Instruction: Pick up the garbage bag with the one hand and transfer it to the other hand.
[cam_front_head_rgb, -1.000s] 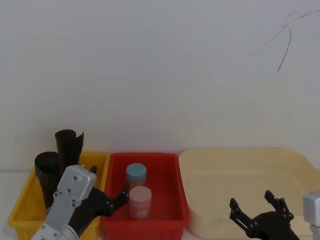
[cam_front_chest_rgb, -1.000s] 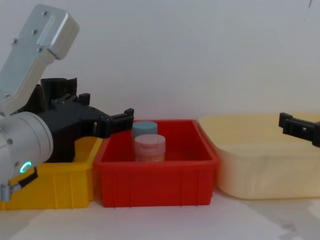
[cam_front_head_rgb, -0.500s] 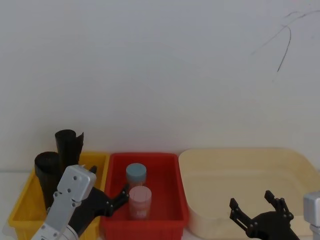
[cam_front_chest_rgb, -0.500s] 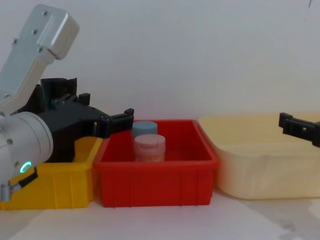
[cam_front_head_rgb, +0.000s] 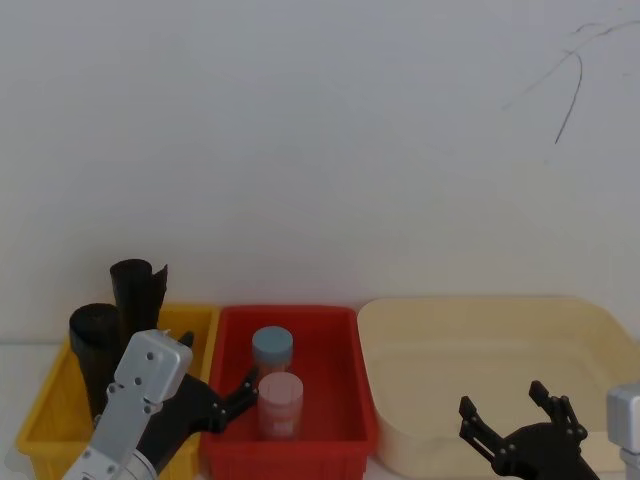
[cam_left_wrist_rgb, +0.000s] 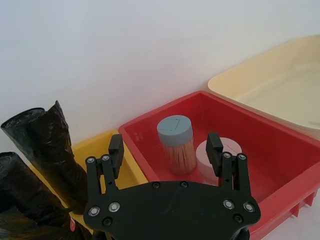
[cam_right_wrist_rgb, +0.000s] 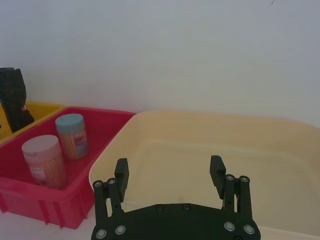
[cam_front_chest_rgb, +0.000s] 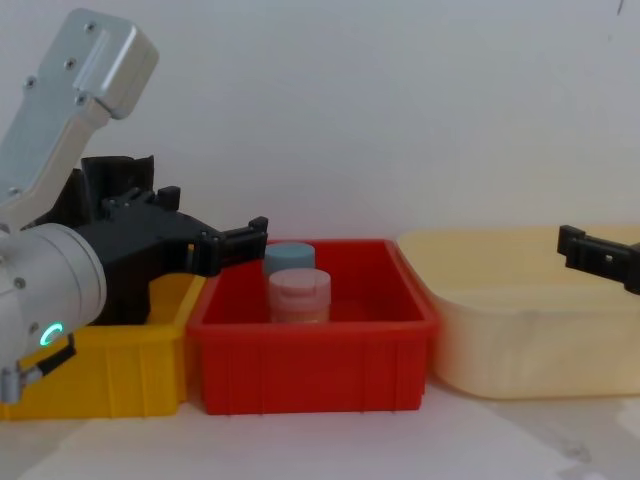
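The garbage bag (cam_front_head_rgb: 92, 345) is a black glossy roll standing at the near left of the yellow bin (cam_front_head_rgb: 38, 405); in the left wrist view the garbage bag (cam_left_wrist_rgb: 25, 200) has a small red spot at its edge. A second black roll (cam_front_head_rgb: 135, 288) with a loose top flap stands behind it. My left gripper (cam_left_wrist_rgb: 165, 149) is open and holds nothing. It hovers near the border of the yellow and red bins, to the right of the rolls. My right gripper (cam_front_head_rgb: 505, 400) is open and hangs above the front edge of the cream tub (cam_front_head_rgb: 480, 310).
The red bin (cam_front_head_rgb: 290, 312) holds a blue-lidded jar (cam_front_head_rgb: 272, 348) and a pink-lidded jar (cam_front_head_rgb: 280, 400), just ahead of my left gripper's fingers. The three containers stand side by side against a white wall.
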